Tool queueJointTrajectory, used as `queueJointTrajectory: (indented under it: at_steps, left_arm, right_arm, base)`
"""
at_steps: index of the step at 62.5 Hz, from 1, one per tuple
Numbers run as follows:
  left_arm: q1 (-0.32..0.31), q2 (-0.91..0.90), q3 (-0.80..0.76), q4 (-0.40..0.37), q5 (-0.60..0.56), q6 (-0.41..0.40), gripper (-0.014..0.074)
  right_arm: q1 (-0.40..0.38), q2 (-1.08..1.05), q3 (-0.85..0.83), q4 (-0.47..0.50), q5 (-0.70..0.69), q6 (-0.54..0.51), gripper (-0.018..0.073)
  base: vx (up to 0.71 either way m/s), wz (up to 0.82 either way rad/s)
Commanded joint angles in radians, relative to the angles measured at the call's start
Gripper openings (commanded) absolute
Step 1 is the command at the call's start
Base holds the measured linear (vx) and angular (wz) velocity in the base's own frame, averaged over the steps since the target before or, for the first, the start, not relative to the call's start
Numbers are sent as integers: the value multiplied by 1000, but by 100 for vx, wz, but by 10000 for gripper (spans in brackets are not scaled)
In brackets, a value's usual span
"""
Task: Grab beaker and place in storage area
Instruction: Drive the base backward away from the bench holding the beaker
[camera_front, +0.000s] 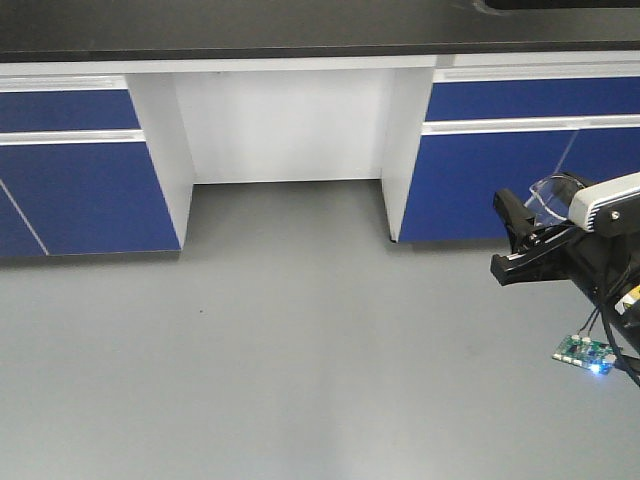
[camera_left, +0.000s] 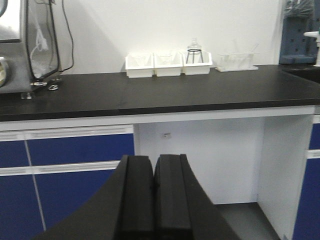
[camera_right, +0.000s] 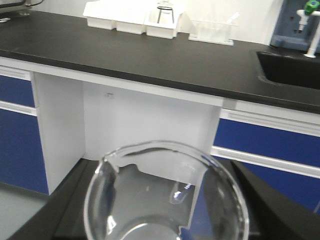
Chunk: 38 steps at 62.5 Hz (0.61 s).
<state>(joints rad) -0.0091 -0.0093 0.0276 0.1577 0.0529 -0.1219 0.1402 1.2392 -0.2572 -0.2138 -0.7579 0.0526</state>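
Beaker (camera_right: 165, 192) clasped, inside right hand (camera_right: 162, 222)

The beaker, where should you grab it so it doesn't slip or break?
Probably by its round side wall, below the rim, squeezing from two opposite sides. The beaker is a straight cylinder, so fingers can press evenly there. The thin rim and pouring lip look easier to chip. The right gripper holds it that way, with the mouth facing its camera.
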Motion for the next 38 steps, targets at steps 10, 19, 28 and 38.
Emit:
queueJointTrajectory:
  at_steps: [10,19,28,38]
  left_arm:
    - [0,-15,-21,-1,-85,-9,-6]
    - [0,-15,-21,-1,-85,-9,-6]
    - [0,-15,-21,-1,-85,-9,-6]
    - [0,-15,-21,-1,-85,-9,-6]
  right_arm:
    - [1,-22,-22,1,-91,-3,67]
    - [1,-22,-22,1,-92,-3,67]
    - [1,-22,-22,1,-92,-3,67]
    - [1,-22,-22,1,-92,-3,67]
  base:
    - [-6,-25]
    - [-4,-25]
    - [-4,-30]
    - [-4,-43]
